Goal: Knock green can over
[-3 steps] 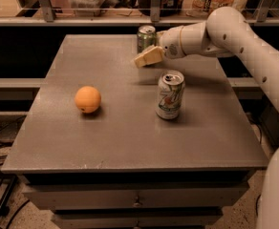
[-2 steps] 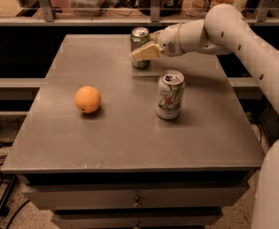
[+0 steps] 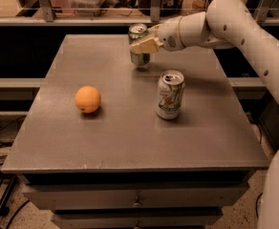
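The one camera view looks down on a grey table (image 3: 125, 147) from its near side. The green can (image 3: 140, 59) stands upright near the far edge of the table, about midway along that edge. Its silver top and its lower body show; its middle is hidden behind the gripper.

The gripper (image 3: 135, 47) sits right at the can, its tan tip lying across the front of the can's upper half and pointing to the left of the picture. It is touching the can. The gripper is clenched around it.

The white arm (image 3: 240, 18) reaches in from the right of the picture, above the far right corner of the table.

A whitish-silver can (image 3: 170, 95) with a green logo stands upright nearer the camera, well apart from the green can. An orange (image 3: 88, 99) rests on the left half of the table, well apart from both cans.
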`<state>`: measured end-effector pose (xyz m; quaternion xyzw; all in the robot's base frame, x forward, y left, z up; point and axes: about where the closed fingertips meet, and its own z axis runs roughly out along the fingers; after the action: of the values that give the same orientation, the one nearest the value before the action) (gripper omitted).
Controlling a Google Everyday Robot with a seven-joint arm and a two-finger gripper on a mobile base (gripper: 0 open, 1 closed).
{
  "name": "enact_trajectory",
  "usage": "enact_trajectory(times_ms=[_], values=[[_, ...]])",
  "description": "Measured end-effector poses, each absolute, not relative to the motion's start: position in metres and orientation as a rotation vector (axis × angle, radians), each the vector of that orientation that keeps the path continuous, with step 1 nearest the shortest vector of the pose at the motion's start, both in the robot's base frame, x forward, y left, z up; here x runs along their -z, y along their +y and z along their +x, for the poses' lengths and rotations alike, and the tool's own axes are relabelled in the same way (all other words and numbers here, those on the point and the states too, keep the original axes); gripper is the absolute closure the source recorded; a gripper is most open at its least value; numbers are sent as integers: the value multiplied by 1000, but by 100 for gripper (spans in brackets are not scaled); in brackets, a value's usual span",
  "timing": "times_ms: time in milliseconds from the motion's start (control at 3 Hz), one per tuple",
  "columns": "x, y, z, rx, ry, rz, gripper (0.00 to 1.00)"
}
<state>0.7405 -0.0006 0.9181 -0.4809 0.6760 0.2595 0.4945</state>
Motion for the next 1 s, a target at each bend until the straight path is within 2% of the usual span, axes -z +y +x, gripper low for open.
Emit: enact_trajectory(times_ms=[333,667,1000], values=[[-939,0,729,-491,1661,-1285,100],[-944,-6,717,-268,1714,-1477,84],[-940,-17,713,-43,1744,-1656,61]])
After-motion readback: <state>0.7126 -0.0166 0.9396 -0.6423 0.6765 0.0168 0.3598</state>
